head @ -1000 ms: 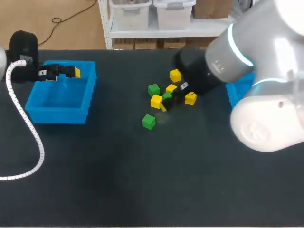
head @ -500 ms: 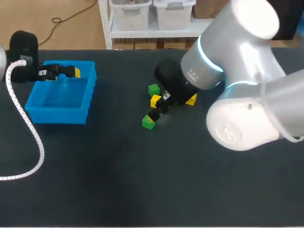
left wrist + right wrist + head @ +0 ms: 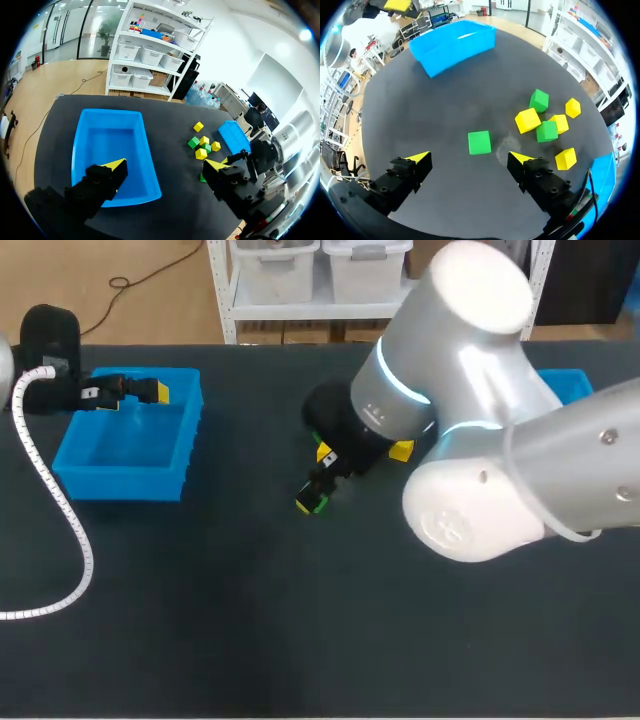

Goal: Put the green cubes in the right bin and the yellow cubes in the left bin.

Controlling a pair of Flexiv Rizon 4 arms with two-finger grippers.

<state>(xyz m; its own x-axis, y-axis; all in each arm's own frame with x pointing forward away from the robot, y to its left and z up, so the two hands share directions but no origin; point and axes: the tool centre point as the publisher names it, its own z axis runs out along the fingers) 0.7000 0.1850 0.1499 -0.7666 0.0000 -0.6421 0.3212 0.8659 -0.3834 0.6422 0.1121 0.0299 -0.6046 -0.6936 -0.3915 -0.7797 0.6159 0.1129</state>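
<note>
A lone green cube [image 3: 479,142] lies on the black table just ahead of my open right gripper [image 3: 470,157], in line with the gap between its fingers and untouched. In the head view this cube [image 3: 312,503] peeks out under the right gripper [image 3: 320,485]. Beyond it sit a cluster of yellow cubes [image 3: 527,120] and green cubes [image 3: 547,131]. My left gripper [image 3: 150,392] hangs open and empty over the far rim of the left bin [image 3: 130,445]. The left wrist view shows that bin [image 3: 112,150] below the left gripper [image 3: 167,165].
The right bin [image 3: 560,385] shows at the table's far right, mostly behind my right arm. That bulky arm hides most of the cube cluster in the head view; one yellow cube [image 3: 402,450] shows beside it. A white cable [image 3: 60,510] trails from the left arm.
My right arm has swung left and lowered its gripper from the cube cluster to the lone green cube. The left arm has kept still.
</note>
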